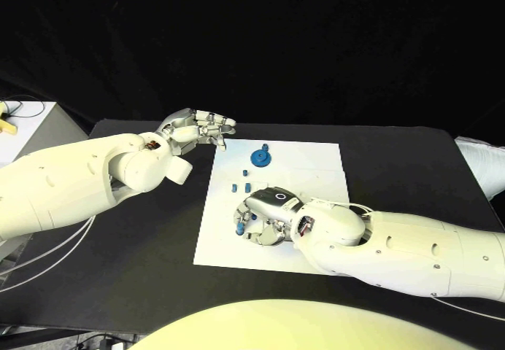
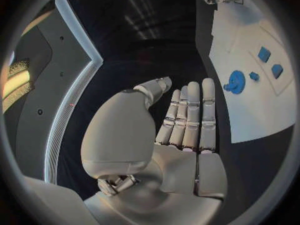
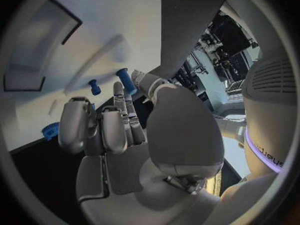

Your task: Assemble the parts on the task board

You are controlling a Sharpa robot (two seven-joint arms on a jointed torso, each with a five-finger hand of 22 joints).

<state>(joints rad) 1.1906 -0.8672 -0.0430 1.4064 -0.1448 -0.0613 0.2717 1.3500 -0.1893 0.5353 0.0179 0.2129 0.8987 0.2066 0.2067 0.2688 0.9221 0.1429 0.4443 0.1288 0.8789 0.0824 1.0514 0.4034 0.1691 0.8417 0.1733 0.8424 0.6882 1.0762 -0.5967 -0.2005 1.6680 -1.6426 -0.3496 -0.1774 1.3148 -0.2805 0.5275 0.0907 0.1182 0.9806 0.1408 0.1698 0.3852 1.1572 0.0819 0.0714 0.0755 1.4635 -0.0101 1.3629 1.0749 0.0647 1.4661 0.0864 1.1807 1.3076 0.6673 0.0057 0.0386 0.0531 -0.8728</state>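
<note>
While the white task board [image 1: 305, 211] lies flat in the middle of the black counter [image 1: 421, 160], its long axis running away from the robot, a round blue gear-like part [image 1: 261, 157] sits near its far edge, with smaller blue parts [image 1: 242, 186] in a loose cluster just nearer. The left robot hand [image 1: 198, 129] hovers off the board's far left corner, holding nothing, its fingers straight and side by side in the left wrist view. The right robot hand [image 1: 266, 215] rests over the board's left half, fingers curled downward beside a blue peg [image 3: 127, 81]; whether it grips the peg cannot be told.
</note>
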